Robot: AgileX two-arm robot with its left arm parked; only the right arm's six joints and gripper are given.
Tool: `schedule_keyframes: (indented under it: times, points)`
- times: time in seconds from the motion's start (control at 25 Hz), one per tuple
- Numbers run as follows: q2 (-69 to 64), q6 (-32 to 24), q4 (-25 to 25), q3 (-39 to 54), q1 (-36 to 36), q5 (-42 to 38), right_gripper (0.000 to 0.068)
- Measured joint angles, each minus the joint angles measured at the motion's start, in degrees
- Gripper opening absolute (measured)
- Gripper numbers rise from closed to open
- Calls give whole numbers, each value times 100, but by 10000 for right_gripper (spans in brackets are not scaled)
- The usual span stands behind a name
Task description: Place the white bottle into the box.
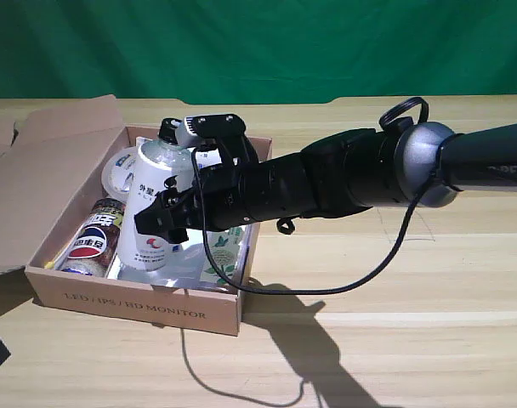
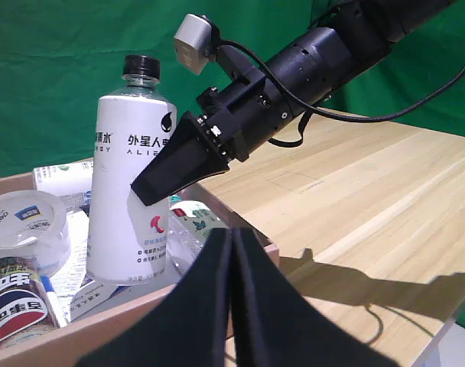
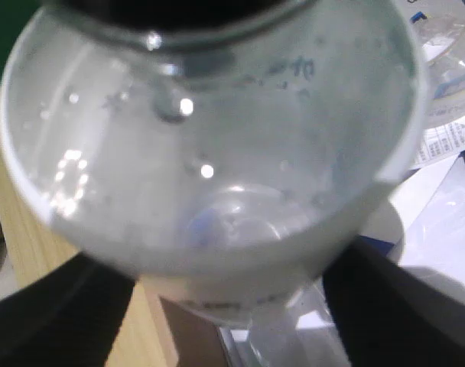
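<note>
- Close to the front wall of the box (image 1: 139, 304), a cola can (image 1: 94, 238) lay among some papers, so the floor inside was crowded.
- Just to the right of that, the white bottle (image 1: 156, 200) was held upright inside the box, and its bottom was still above the floor of the box.
- Black fingers (image 2: 175, 160) of the right hand (image 1: 169, 217) sat on both sides of the bottle's middle, grasping it.
- To do this step well, I think the hand should lower the bottle until it stood flat, then let go slowly and lift straight up, so the bottle would not tip onto the can or the tape roll (image 2: 26, 225).
- Reaching in from the exterior view's right, the right arm (image 1: 326, 178) stretched long and nearly level over the wooden surface (image 1: 394, 306), tilting down a little toward the box.
- Farther back, the big flap (image 1: 46, 178) of the box stood open on the exterior view's left.
- Far behind everything hung a green curtain (image 1: 258, 42).
</note>
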Motion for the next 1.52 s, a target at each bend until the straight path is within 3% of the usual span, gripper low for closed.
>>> schedule_keyframes:
  times: [0.08, 0.16, 0.32, 0.4, 0.52, 0.68, 0.8, 1.08, 1.36, 1.52]
  points:
    - [0, 66, 0, -4, 0, 15, 650]
    - [0, 66, 5, -4, 0, 15, 679]
    - [-65, 66, 10, -4, 4, -244, 676]
    - [-205, 66, -28, -4, 4, -487, 636]
    - [-616, 0, -343, -4, 4, -1060, 468]
    - [-1287, -40, -988, -4, 4, -1849, 117]
    - [-1734, -41, -1107, -4, -12, -2379, 24]
    - [-2958, -47, -985, 667, -1021, -3276, 4]
    - [-4875, -265, -917, 2173, -2702, -3411, 4]
    - [-6042, -433, -905, 3038, -3134, -3415, 4]
